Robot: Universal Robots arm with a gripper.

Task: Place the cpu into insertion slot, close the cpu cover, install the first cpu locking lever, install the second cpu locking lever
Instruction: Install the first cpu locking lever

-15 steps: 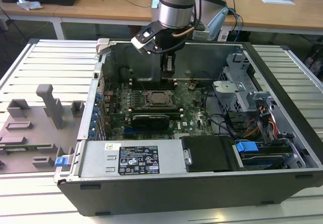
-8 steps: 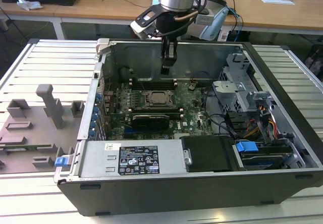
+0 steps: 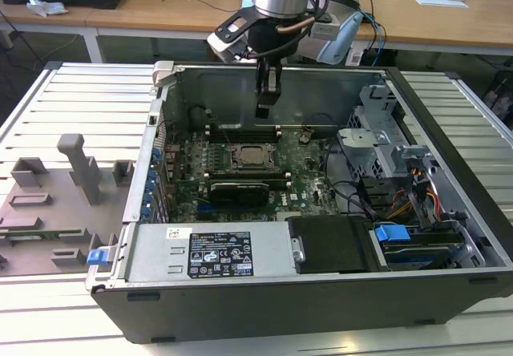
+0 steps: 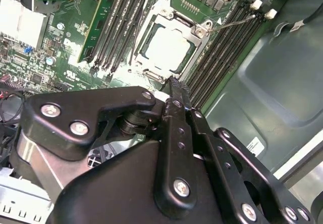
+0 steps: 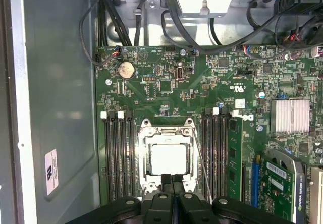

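So the cpu (image 5: 169, 158) is sitting flat in the insertion slot (image 5: 149, 182), middle of the green motherboard (image 5: 166, 82) inside the open computer case (image 3: 321, 292), and the cpu cover (image 5: 145, 143) looks folded down around it with the chip showing through the window. One thin wire locking lever (image 5: 201, 158) runs along the socket's side next to the memory slots (image 5: 214, 153), can't tell if it's latched. The gripper (image 3: 263, 109) hangs above the socket, clear of it, fingers pinched together on nothing.
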